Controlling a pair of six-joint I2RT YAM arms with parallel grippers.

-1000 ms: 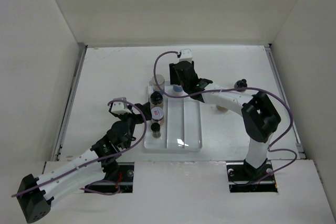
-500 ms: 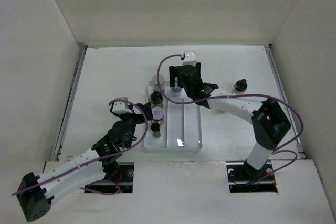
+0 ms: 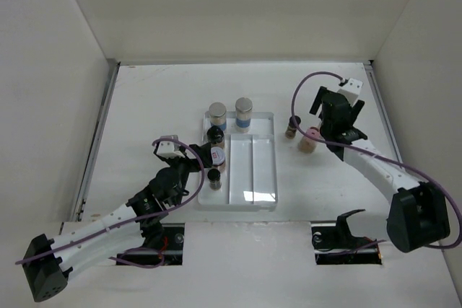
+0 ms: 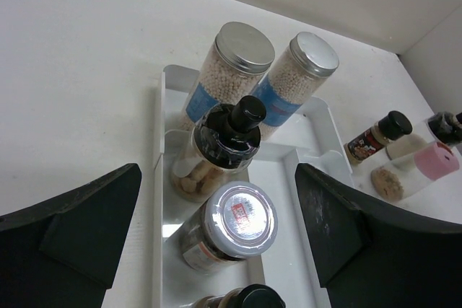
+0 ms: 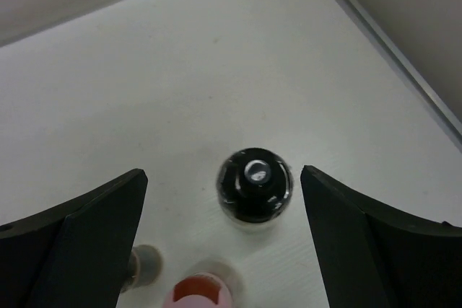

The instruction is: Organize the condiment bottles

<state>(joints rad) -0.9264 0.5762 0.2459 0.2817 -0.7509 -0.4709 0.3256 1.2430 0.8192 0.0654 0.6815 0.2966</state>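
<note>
The condiment bottles are split between the clear tray [image 3: 263,171] and the table to its right. Two grey-capped, blue-labelled jars [image 3: 217,112] [image 3: 244,108] stand at the tray's far end. In its left compartment are a black-capped jar [image 4: 229,142], a silver-lidded jar [image 4: 234,223] and another black cap [image 3: 214,176]. My left gripper [image 4: 218,192] hangs open above the silver-lidded jar, touching nothing. My right gripper [image 5: 224,174] is open over a black-capped bottle [image 5: 255,185] on the table, fingers well apart from it. A pink-capped jar [image 3: 310,138] and a small dark-capped bottle [image 3: 292,126] stand nearby.
The tray's middle and right compartments [image 3: 264,160] hold nothing beyond the jar at the far end. White walls enclose the table on three sides, with a metal strip [image 5: 390,41] along the right edge close to my right gripper [image 3: 336,122].
My right gripper opened, left the blue-labelled jar at the tray's far end and swung right to above the black-capped bottle. The left arm has not moved.
</note>
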